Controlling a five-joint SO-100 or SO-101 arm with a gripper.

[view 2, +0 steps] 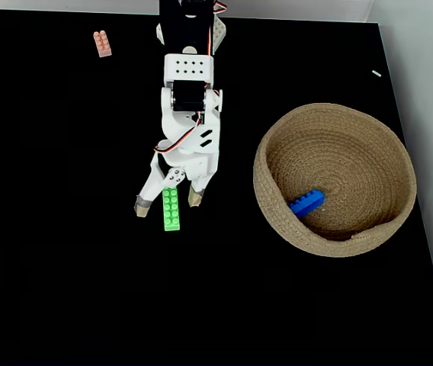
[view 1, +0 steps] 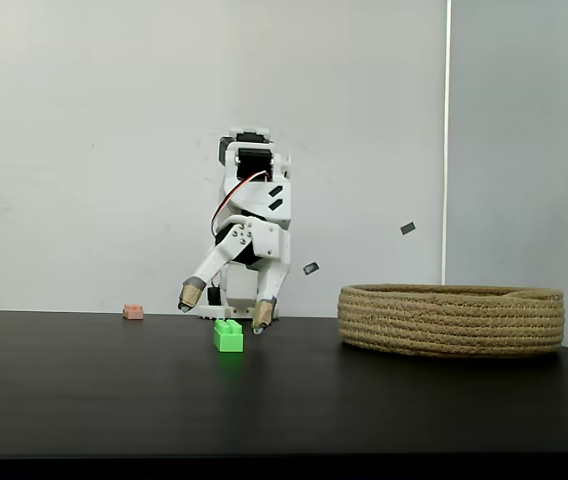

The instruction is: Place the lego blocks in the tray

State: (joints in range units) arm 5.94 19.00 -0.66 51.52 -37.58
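The claw point(view 2: 166, 201) hangs spread wide and empty over the green brick point(view 2: 171, 209), which lies on the desk point(view 2: 64, 267) between its 2 fingertips, long axis running along the fingers, left of the basket point(view 2: 277, 221) in the top-down fixed view.

No readable text, labels, brands or numbers in either fixed view; nothing legible on the arm, bricks, basket, tabletop or wall.
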